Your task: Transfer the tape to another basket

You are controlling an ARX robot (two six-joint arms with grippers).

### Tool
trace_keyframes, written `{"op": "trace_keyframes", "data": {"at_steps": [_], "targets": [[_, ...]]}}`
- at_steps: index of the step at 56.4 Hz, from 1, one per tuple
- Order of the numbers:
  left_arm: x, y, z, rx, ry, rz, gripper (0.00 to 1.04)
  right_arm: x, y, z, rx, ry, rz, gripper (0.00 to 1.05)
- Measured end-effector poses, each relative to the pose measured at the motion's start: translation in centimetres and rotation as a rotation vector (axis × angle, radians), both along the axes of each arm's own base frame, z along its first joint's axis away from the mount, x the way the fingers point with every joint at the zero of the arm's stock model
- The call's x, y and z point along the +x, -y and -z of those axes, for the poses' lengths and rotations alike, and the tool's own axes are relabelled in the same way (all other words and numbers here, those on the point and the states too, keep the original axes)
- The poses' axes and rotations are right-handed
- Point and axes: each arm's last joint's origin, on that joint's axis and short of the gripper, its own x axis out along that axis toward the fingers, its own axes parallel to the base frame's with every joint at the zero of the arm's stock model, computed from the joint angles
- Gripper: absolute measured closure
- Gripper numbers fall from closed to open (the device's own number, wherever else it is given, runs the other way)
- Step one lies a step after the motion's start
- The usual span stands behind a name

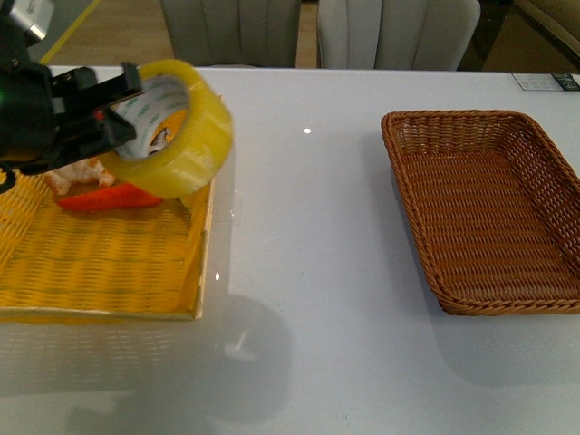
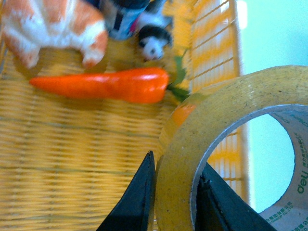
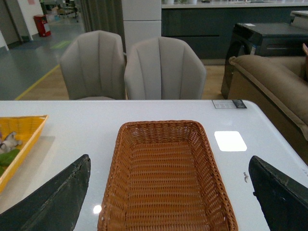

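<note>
The tape, a wide yellowish roll with a white core and green print, hangs in the air above the right edge of the bright yellow basket. My left gripper is shut on its wall, one finger inside the core and one outside, as the left wrist view shows on the tape with the left gripper. The dark brown wicker basket lies at the right of the table with nothing in it. In the right wrist view my right gripper is open, short of the brown basket and facing it.
Inside the yellow basket lie an orange carrot, an orange-and-white toy and a small black-and-white toy. Bare white table separates the two baskets. Two grey chairs stand behind the table.
</note>
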Motion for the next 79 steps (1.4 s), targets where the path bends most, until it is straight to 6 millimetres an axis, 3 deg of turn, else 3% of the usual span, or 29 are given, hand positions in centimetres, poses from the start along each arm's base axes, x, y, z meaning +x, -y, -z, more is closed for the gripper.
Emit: {"op": "trace_keyframes", "data": {"at_steps": [6, 18, 34, 42, 48, 51, 59, 65, 79], "targets": [[-0.5, 3.6, -1.8, -0.025, 0.026, 0.071, 0.90, 0.0, 0.0, 0.0, 0.000, 0.000, 0.000, 0.09], [-1.6, 9.5, -3.7, -0.083, 0.030, 0.169, 0.90, 0.0, 0.0, 0.0, 0.000, 0.000, 0.000, 0.09], [-4.2, 15.2, -5.2, -0.179, 0.014, 0.296, 0.90, 0.0, 0.0, 0.0, 0.000, 0.000, 0.000, 0.09], [-4.5, 15.6, -5.5, -0.185, 0.019, 0.288, 0.90, 0.0, 0.0, 0.0, 0.009, -0.010, 0.012, 0.09], [-4.6, 15.7, -5.5, -0.186, 0.010, 0.290, 0.90, 0.5, -0.5, 0.1, 0.135, -0.340, 0.190, 0.09], [-4.6, 15.7, -5.5, -0.188, 0.009, 0.290, 0.90, 1.1, -1.0, -0.1, 0.202, -0.397, 0.190, 0.09], [-4.6, 15.8, -5.5, -0.188, 0.004, 0.289, 0.90, 3.7, -2.5, -1.8, 0.378, -0.393, 0.055, 0.09], [-4.6, 15.7, -5.4, -0.182, -0.004, 0.287, 0.90, 7.3, -4.3, -3.1, 0.528, -0.346, -0.137, 0.09], [-4.7, 15.7, -5.3, -0.177, -0.011, 0.285, 0.90, 11.9, -7.6, -1.6, 0.605, -0.382, -0.271, 0.09]]}}
